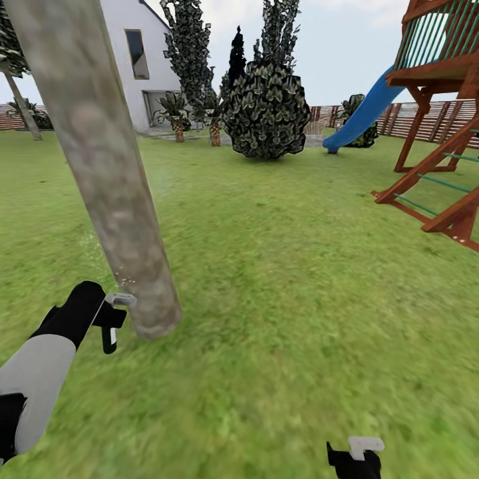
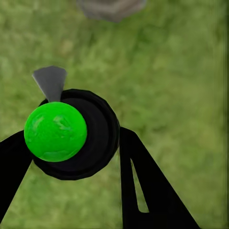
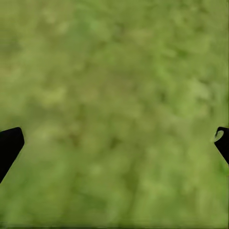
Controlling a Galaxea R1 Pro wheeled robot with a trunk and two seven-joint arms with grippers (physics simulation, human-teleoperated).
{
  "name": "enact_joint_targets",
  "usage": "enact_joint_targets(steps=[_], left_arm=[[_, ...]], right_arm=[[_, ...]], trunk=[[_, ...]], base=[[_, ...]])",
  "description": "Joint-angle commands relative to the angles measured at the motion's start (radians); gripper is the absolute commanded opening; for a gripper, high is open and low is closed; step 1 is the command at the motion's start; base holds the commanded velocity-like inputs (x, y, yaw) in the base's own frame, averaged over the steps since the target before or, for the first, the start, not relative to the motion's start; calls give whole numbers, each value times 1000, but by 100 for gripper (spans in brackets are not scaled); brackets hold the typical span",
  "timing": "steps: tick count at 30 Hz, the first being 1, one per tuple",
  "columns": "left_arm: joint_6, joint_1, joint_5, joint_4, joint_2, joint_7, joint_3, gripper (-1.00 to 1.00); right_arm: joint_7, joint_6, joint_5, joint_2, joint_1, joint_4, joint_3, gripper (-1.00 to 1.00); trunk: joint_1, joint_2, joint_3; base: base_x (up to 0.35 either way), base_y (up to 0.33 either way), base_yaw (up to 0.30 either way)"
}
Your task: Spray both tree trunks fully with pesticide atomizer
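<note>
Wide green lawn (image 1: pixel 279 279) all over the head view, closed at the back by a brown slat fence (image 1: pixel 426 116) and a white house (image 1: pixel 143 60). At the right edge a wooden play tower (image 1: pixel 446 133) with a blue slide (image 1: pixel 362 113). Near the house a round dark-leaved bush (image 1: pixel 266 110), narrow dark trees (image 1: pixel 189 40) and low palm-like plants (image 1: pixel 176 110).

Close on the left, a thick mottled beige-grey tree trunk (image 1: pixel 100 153), leaning in the picture, its foot in the grass. Just beside that foot, the left gripper (image 1: pixel 114 318) on its black and white arm, with faint pale specks over the bark near it.

From the left wrist view something hidden to the head camera: the pesticide atomizer (image 2: pixel 71 133), seen end-on as a black round body with a bright green ball and a small grey nozzle, gripped between the two black fingers (image 2: pixel 143 186); grey trunk base (image 2: pixel 110 8) beyond.

Right gripper (image 1: pixel 356 454) low at the bottom edge; in its wrist view fingertips (image 3: pixel 9 145) spread wide apart over blurry grass (image 3: pixel 114 109), nothing between.
</note>
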State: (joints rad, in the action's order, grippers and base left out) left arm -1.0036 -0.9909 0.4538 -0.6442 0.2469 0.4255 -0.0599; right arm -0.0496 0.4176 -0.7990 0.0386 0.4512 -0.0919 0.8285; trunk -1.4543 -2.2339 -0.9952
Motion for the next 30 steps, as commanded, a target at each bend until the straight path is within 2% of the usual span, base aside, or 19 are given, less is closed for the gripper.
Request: enact_joint_targets(steps=[1, 5, 6, 8, 10, 11, 12, 13, 14, 15, 20, 24, 28, 30], left_arm=[[0, 0, 2, 0, 0, 0, 0, -100], [0, -1, 2, -6, 7, 4, 3, -100], [0, 0, 3, -36, 11, 4, 3, -100], [-2, -5, 0, -59, -3, 5, 3, -100], [-4, -13, 2, -65, -43, 4, 5, -100], [-5, -14, 3, -65, -44, 5, 4, -100], [-5, -14, 3, -67, -35, 5, 3, -100], [-6, -14, 2, -76, -4, 6, -10, -100], [-6, -14, 2, -80, 6, 7, -24, -100], [-7, -11, 2, -85, 8, 7, -41, -100], [-9, -14, 1, -89, -3, 7, -43, -100], [-8, -15, 0, -90, -6, 7, -42, -100], [-9, -73, 1, -89, -9, 7, -40, -100], [-9, -139, 2, -76, -12, 7, -41, -100]], right_arm=[[1, 0, 0, -5, 0, 5, 0, 100], [2, -1, 1, -19, -6, 23, 0, 100], [1, -2, 1, -20, -36, 37, 0, 100], [2, -2, 1, -21, -75, 44, 0, 100], [2, -2, 1, -21, -91, 44, 0, 100], [2, -2, 1, -21, -93, 44, 0, 100], [2, -2, 1, -22, -93, 44, 0, 100], [2, -2, 1, -21, -94, 44, 0, 100], [2, -2, 1, -21, -94, 44, 0, 100], [2, -2, 1, -22, -94, 44, 0, 100], [2, -2, 1, -21, -94, 44, 0, 100], [2, -2, 1, -22, -94, 44, 0, 100], [2, -2, 1, -22, -94, 44, 0, 100], [2, -2, 1, -22, -94, 44, 0, 100]], trunk=[[0, 0, 0], [0, 0, 0], [0, 0, 0], [0, 0, 0], [0, 0, 0], [0, 0, 0], [0, 0, 0], [0, 0, 0], [0, 0, 0], [0, 0, 0], [0, 0, 0], [0, 0, 0], [0, 0, 0], [0, 0, 0]], base=[[37, -38, 0], [9, -9, 0], [0, 0, 0], [0, 0, 0], [0, 0, 0], [0, 0, 0], [0, 0, 0], [0, 0, 0], [0, 0, 0], [0, 0, 0], [-5, 0, 0], [-268, 0, 0], [-75, 0, 0], [-4, 0, 0]])
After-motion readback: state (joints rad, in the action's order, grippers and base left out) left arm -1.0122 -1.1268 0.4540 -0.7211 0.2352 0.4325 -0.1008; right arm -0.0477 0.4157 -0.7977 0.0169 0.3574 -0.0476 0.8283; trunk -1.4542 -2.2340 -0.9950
